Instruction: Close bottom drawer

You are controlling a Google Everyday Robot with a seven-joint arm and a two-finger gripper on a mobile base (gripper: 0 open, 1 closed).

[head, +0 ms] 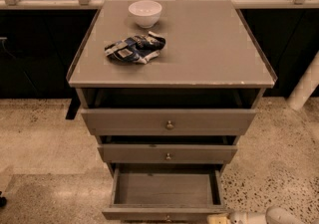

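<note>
While bottom drawer (167,192) sits open, lower centre | gripper (247,217) bottom right beside its front corner, state: cannot tell | risk: corner push may skew and jam it.

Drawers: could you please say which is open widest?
The bottom drawer, interior exposed; top and middle are barely ajar. Gripper sits by its right front corner.

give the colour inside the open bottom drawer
Grey bottom drawer interior, camera view; pale gripper at its front-right corner.
</note>
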